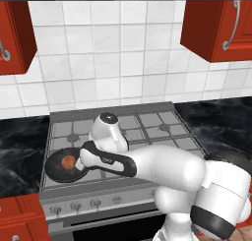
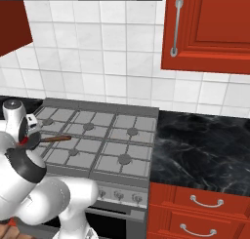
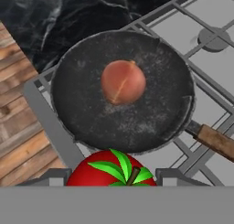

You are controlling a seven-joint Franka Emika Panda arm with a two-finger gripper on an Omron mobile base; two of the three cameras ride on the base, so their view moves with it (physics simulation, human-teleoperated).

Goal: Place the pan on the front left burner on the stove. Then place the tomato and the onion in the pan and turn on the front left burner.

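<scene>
pan: the pan [image 3: 123,93] was seen set on the grate over the front left burner, at the near left corner of the stove [image 2: 105,145], its wooden handle laid out toward the middle of the grates; this was judged to be the first step done
onion: the onion [image 3: 123,82] lay in the middle of the pan, apart from the rim, so it was judged already placed
tomato: the tomato [image 3: 112,169], green stem upward, was held between the fingers just above the near rim of the pan, not yet inside it
tool: the tool [image 3: 112,179] was pinched on the tomato, jaws partway apart around it; it was carried high, presumably so the rim could be passed over
drop spot: bare pan floor was left beside the onion; a release directly over the onion was judged likely to send either ball rolling
knobs: a row of knobs [image 1: 76,205] was seen on the front panel, untouched
surroundings: dark marble surface [image 2: 205,145] lay either side of the stove, red cabinets [image 2: 207,28] above
obstruction: the arm itself [image 1: 162,168] was stretched across the front grates in the left base view, hiding part of the pan
</scene>
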